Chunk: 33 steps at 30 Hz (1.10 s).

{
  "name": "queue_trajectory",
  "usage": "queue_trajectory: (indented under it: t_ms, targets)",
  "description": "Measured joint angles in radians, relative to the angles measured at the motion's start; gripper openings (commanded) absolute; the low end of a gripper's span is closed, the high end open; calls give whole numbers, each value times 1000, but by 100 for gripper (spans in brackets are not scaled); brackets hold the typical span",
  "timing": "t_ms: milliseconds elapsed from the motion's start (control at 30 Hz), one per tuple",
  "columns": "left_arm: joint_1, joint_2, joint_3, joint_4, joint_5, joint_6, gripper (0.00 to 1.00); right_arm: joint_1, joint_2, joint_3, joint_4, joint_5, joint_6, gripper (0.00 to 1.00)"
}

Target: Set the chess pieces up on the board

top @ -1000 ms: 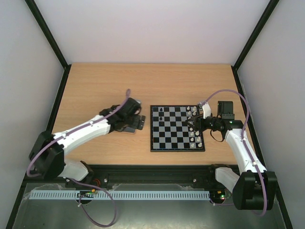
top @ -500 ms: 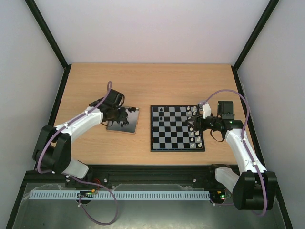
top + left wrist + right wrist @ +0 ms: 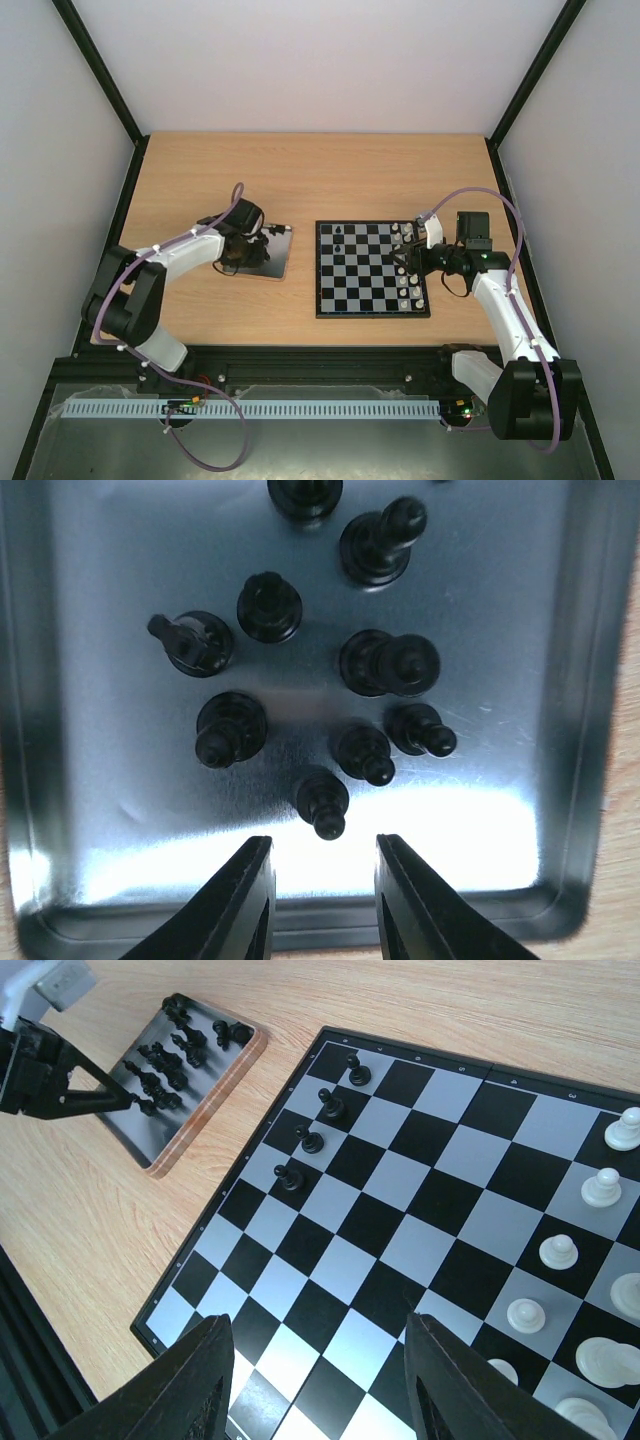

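Status: early on the black side.

- The square black-and-grey chequered chessboard (image 3: 360,291) lies right of centre on the light wooden worktop (image 3: 300,170), towards its front edge.
- Four tiny black pawns (image 3: 311,1141) stand in a line by the board's left edge, running from its far-left corner. I can't tell whether they are on the first or second file.
- Small cream-white pieces (image 3: 558,1251) stand along the board's right edge and look mostly set.
- Left to place: about ten tiny black chess figures (image 3: 268,606) bunched on the plain shiny grey metal tray (image 3: 60,780), which lies on the worktop just left of the board. I see no black back-rank pieces on the board.
- The left gripper (image 3: 320,895) hangs low over the tray's left edge. Its claw is released, jaws part-way apart with nothing between them. The nearest tray pawn (image 3: 322,798) is just ahead of the fingertips and untouched. Looks like it is lining up the next pick.
- The right gripper (image 3: 320,1390) hovers over the board's right half, released wide and empty.

Estimate: about a quarter of the black pieces are placed.
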Motion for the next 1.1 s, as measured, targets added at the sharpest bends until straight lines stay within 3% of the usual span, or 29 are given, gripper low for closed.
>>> queue_trajectory:
  t_ms: [1100]
  targets:
    - [0, 110, 32, 29, -15, 14, 17, 0, 0, 0, 0, 0, 0, 48]
